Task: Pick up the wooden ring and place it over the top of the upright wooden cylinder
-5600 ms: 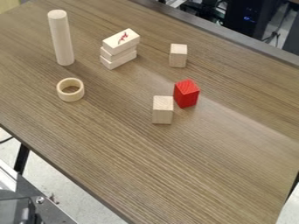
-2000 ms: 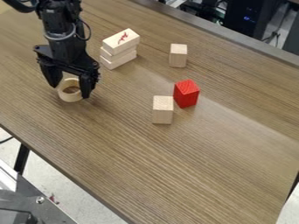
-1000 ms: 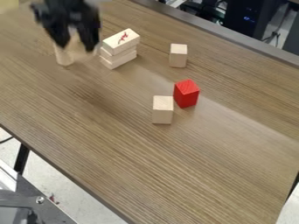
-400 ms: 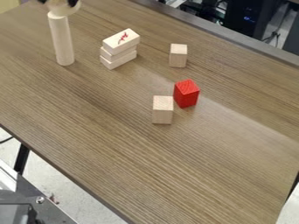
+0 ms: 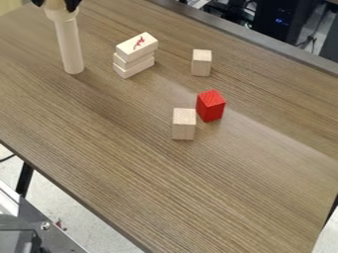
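Gripper [image 5: 55,4] pos.: upper left of view, at top edge. Jaws: clenched on the wooden ring [image 5: 61,13], one fingertip per side. Ring sits at the top end of the upright post [image 5: 70,47]; you can't confirm from this angle whether it is around the post or only overlapping it in view.

CAUTION, likely faults:
1. Ring off-ctr. w.r.t. post: rim may catch the post's top edge; any downward or sideways load could then topple the post, as it's tall, narrow and appears unfixed.
2. Early release w/ ring not around post: ring may drop and roll on the table [image 5: 132,163].
3. Uneven grip: ring may tilt and bind on the post.
4. Post falling toward the adj. block stack [image 5: 135,54]: could scatter it.

Red block [image 5: 210,105] and pale block [image 5: 184,124] stand close together, well apart from the post; lower risk.
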You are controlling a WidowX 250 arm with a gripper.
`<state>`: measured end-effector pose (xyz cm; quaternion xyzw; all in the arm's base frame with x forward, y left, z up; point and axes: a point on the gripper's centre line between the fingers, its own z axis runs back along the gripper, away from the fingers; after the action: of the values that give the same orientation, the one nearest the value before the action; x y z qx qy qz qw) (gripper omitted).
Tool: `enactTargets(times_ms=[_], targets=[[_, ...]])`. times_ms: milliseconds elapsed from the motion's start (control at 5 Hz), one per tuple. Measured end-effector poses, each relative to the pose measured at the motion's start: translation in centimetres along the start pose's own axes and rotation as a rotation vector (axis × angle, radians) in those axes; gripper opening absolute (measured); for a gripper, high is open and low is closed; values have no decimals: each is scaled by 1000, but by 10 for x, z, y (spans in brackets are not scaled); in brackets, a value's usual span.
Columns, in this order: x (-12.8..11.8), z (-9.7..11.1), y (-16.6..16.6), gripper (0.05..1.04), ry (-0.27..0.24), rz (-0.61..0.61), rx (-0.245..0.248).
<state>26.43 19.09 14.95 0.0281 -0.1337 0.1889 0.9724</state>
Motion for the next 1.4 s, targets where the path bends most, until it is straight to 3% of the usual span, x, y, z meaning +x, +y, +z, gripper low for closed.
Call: enactTargets(times_ms=[400,1400], targets=[[21,-4,5,708,-4,22,-8],[17,-17,16,708,36,40,-1]])
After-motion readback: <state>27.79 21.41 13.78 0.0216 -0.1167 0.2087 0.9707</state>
